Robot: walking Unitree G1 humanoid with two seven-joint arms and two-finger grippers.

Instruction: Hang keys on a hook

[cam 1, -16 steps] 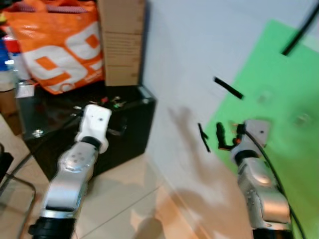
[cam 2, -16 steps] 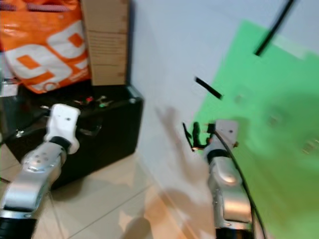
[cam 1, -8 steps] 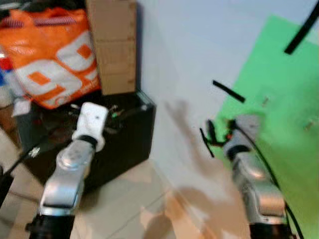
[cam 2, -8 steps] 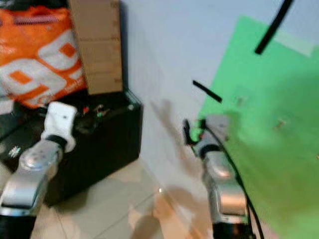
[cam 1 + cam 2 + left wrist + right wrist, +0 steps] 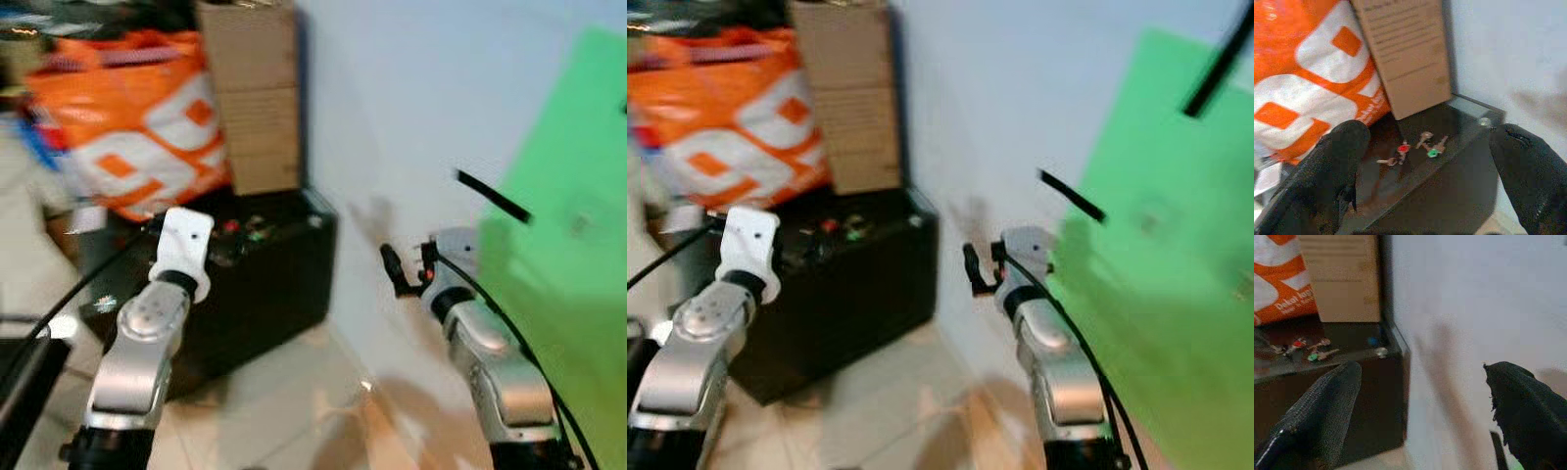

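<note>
I am at the approach step, nothing picked up yet. The keys [image 5: 1415, 148] lie on top of the black case [image 5: 274, 284], just in front of the cardboard box [image 5: 1403, 54] and beside the orange bag [image 5: 1308, 78]. My left gripper [image 5: 1425, 166] is spread wide, aimed at them from the front; my right gripper [image 5: 1420, 411] is also wide and empty (near the wall). Next, I judge, I must lower the left gripper and close on the keys.

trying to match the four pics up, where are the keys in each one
Left eye: keys on the black case, under the cardboard box.
Right eye: keys on the case top, mid-left.
Left wrist: keys centred between the tool's fingers.
Right wrist: keys at far left.
Shared landmark: the cardboard box.
</note>
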